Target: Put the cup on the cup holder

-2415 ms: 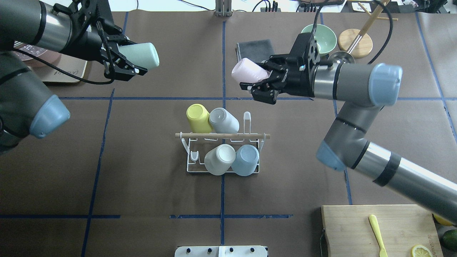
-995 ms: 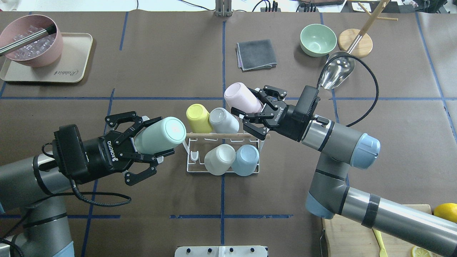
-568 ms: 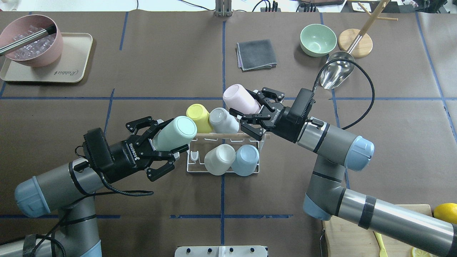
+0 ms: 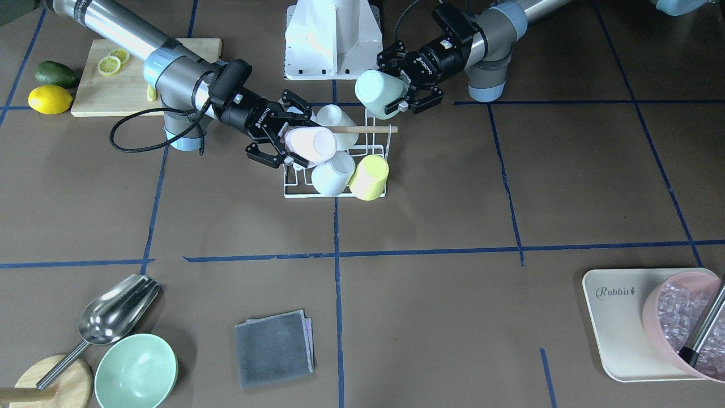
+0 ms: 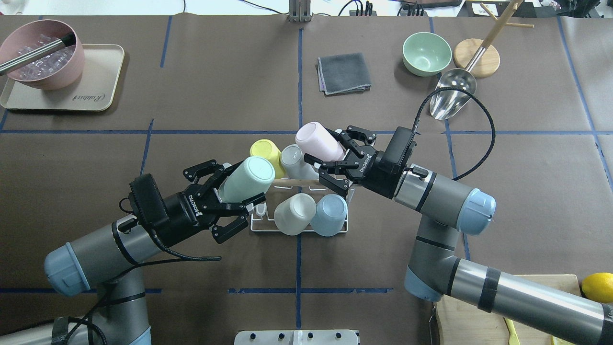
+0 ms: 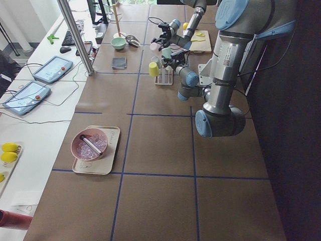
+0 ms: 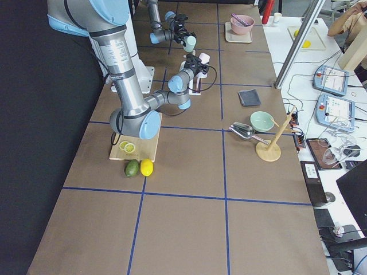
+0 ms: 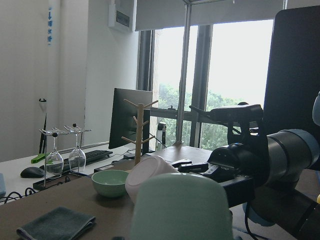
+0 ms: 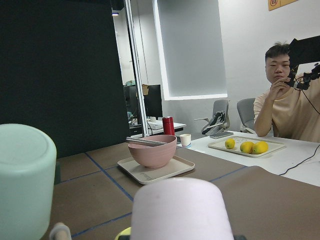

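Note:
The cup holder, a white wire rack (image 5: 258,225) with a wooden rod (image 5: 306,181), stands mid-table and also shows in the front-facing view (image 4: 294,192). It holds a yellow cup (image 5: 262,148), a grey cup (image 5: 293,162), a white cup (image 5: 293,213) and a blue cup (image 5: 329,213). My left gripper (image 5: 239,186) is shut on a mint green cup (image 5: 249,178), tilted, at the rack's near-left corner. My right gripper (image 5: 330,151) is shut on a pink cup (image 5: 317,140), tilted, above the rack's far right end. The left wrist view shows the mint cup (image 8: 182,210). The right wrist view shows the pink cup (image 9: 182,210).
A grey cloth (image 5: 344,73), a green bowl (image 5: 426,53), a metal scoop (image 5: 452,98) and a wooden stand (image 5: 476,57) lie at the back right. A pink bowl (image 5: 40,60) sits on a tray (image 5: 96,91) at the back left. A cutting board (image 5: 459,316) and a lemon (image 5: 597,286) are at the front right.
Both arms have carried their cups from the back of the table to the rack. The left gripper closed in on its left end, the right one moved left over its far side.

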Motion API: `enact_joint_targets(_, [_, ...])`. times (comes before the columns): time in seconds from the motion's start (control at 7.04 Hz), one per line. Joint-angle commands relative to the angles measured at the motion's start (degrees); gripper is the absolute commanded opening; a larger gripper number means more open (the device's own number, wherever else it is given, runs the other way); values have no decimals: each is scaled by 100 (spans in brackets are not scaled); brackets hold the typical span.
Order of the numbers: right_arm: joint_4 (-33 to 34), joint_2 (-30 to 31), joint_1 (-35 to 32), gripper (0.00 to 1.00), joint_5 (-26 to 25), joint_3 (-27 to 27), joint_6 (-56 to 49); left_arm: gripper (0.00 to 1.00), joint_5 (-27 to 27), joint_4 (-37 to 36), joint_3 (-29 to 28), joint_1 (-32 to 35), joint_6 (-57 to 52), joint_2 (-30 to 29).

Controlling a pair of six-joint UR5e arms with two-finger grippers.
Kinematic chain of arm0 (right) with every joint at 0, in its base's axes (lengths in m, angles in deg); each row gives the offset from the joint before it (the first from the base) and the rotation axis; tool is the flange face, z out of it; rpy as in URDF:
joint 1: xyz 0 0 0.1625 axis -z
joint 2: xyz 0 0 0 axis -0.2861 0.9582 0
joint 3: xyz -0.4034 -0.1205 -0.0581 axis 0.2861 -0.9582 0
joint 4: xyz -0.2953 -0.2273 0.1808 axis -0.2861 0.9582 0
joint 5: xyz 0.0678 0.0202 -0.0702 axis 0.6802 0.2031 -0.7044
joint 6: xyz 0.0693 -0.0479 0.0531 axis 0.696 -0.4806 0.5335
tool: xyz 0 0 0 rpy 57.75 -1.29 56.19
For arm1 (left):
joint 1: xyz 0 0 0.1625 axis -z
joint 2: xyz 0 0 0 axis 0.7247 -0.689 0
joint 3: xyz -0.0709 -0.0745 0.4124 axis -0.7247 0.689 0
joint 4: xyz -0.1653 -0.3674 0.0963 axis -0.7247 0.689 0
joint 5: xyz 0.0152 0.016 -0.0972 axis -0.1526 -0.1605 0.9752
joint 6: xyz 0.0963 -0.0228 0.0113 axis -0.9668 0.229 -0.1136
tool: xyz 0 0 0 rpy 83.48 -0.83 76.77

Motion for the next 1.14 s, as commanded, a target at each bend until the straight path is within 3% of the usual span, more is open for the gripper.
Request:
enact_joint_targets(0.0, [-230,9,24,19,0,-165,0,7,-190,18,-43,-157,-4,-37])
enact_joint_targets(0.99, [-267,-8,-20,24,-123,-175,0,7,-190,44,-280,-184,-4,-54])
